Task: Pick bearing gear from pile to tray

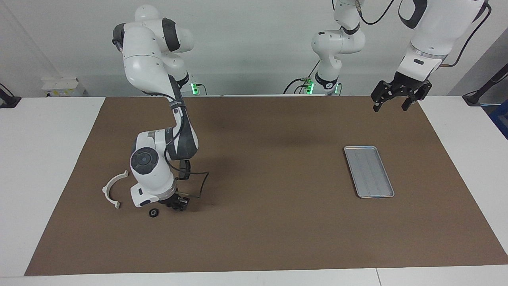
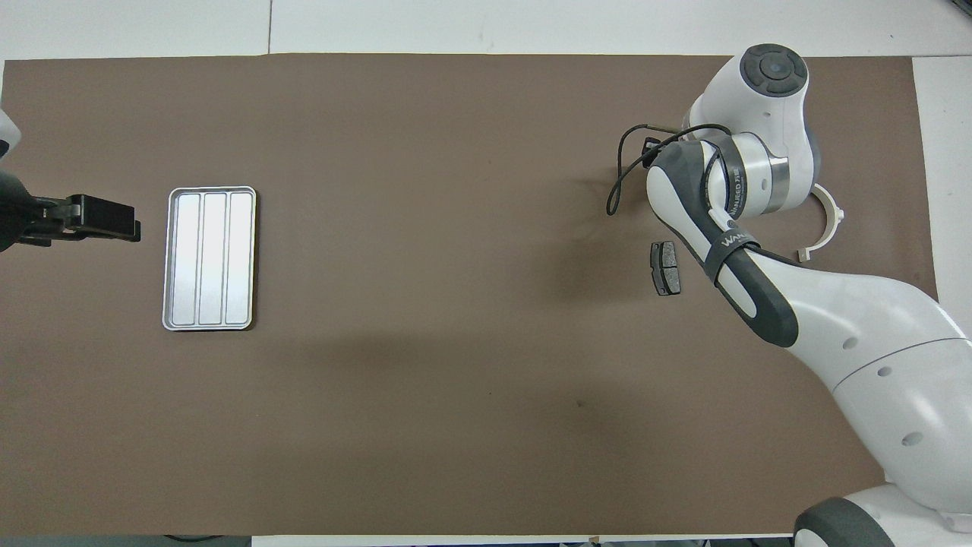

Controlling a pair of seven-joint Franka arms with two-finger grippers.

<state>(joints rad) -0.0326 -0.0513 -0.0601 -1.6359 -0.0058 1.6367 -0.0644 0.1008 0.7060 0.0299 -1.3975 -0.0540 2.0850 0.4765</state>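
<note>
Brown mat (image 1: 254, 222), tray (image 1: 368, 171) empty; right gripper (image 1: 179, 203) down beside black ring (image 1: 154, 213), grasp unclear; left gripper (image 1: 400, 95) spread, waiting above tray; nothing moved yet

Both Franka arms were built of glossy white rounded shells joined by dark grey bands. The right arm (image 1: 158, 119) carried a round dark grey cap (image 1: 144, 158) on its wrist joint, a brushed silver ring (image 2: 752, 182) beside it, and a dark grey forearm panel with pale lettering; a thin black cable (image 1: 200, 180) looped out at about nine o'clock from that wrist. The left arm (image 1: 428, 39) had black cables draped along its upper links and ended in a black two-finger gripper (image 1: 395, 104). Small green lights (image 1: 194, 88) glowed at both bases.
</note>
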